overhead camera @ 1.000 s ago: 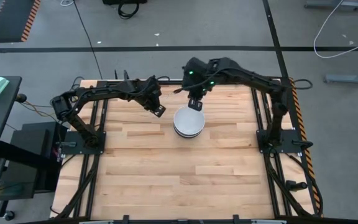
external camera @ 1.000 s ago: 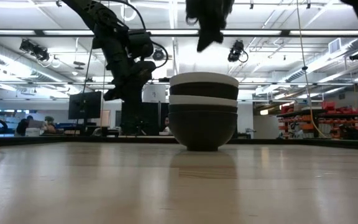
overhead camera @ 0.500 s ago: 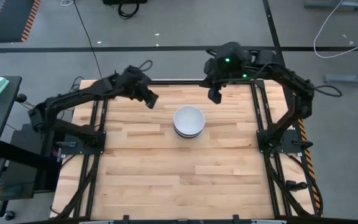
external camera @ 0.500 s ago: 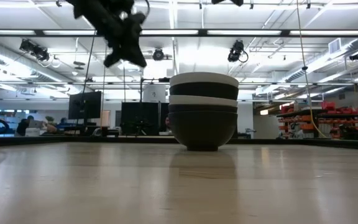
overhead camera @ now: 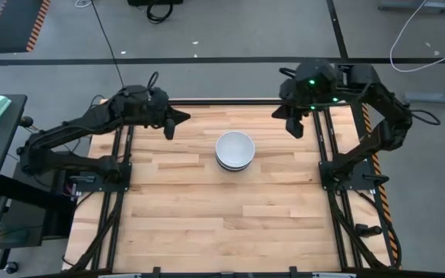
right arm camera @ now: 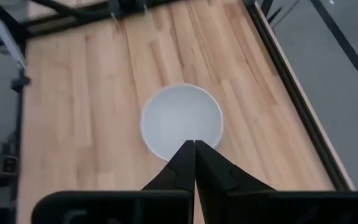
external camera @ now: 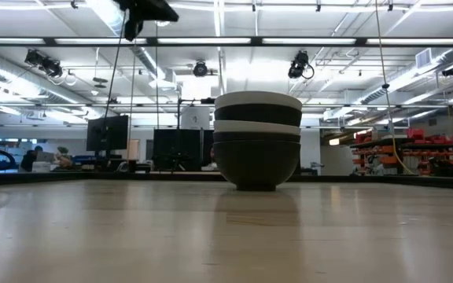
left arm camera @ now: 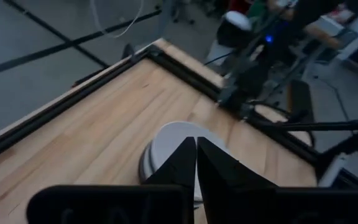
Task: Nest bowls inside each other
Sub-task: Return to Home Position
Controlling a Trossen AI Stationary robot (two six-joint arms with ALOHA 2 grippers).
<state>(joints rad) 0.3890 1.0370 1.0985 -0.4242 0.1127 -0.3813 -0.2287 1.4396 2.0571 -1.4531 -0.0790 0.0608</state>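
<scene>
The bowls [overhead camera: 234, 150] stand nested in one stack on the table's middle, a white one on top; the low view shows alternating black and white rims [external camera: 257, 118], the bottom black bowl resting on the wood. The stack also shows in the left wrist view [left arm camera: 166, 146] and the right wrist view [right arm camera: 181, 120]. My left gripper [overhead camera: 168, 123] is shut and raised, to the stack's left and toward the far edge. My right gripper [overhead camera: 294, 123] is shut, raised to the stack's right near the far edge. Neither touches a bowl.
Black rails frame the wooden table [overhead camera: 207, 224], with arm bases at its left [overhead camera: 99, 174] and right [overhead camera: 346, 174] sides. Bare wood spreads between the stack and the near edge. The low view looks into a workshop room behind the table.
Both grippers have drawn back from the stack and risen: the right one from just above the stack's far rim toward the table's right far corner, the left one toward the left. The bowl stack has stayed where it was.
</scene>
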